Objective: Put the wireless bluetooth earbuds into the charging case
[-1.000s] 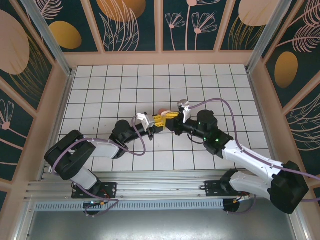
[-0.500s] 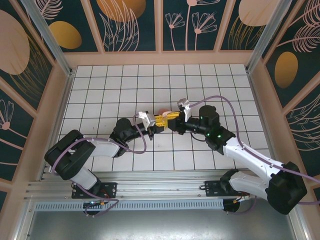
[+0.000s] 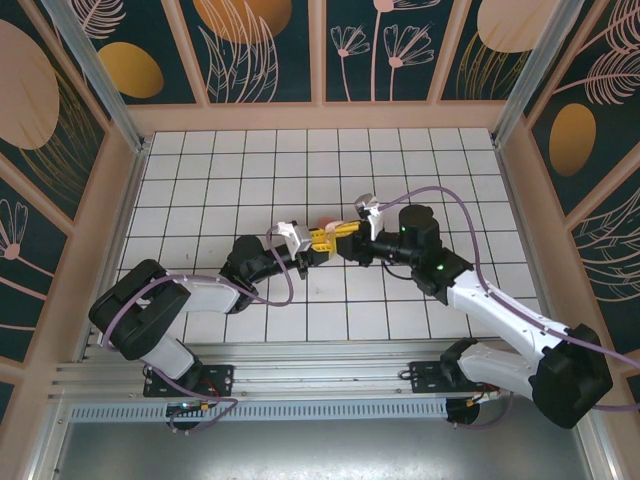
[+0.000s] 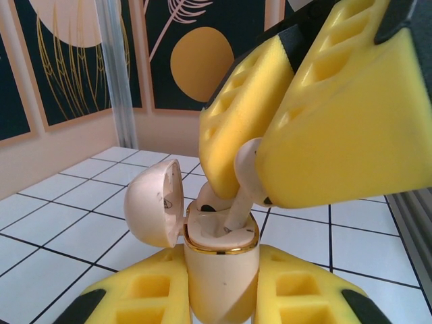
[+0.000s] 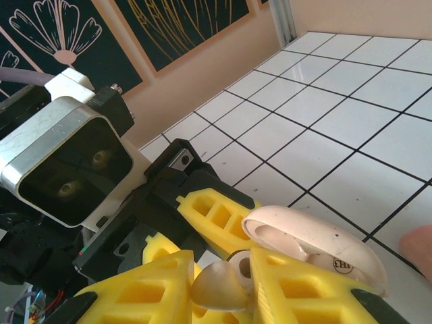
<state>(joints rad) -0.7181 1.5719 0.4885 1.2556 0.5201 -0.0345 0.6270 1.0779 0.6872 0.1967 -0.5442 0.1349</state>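
I've got the left gripper (image 4: 223, 300) clamped on the charging case (image 4: 223, 260), bottom centre of the left wrist view. The case is upright, with its lid (image 4: 154, 202) hinged open to the left. The right gripper (image 5: 219, 287) is pinched on one earbud (image 4: 243, 172), low centre in the right wrist view. The bud is tilted, stem down into the open case. I can't tell if it is seated. In the top view both grippers meet mid-frame over the tiled table (image 3: 200, 180).
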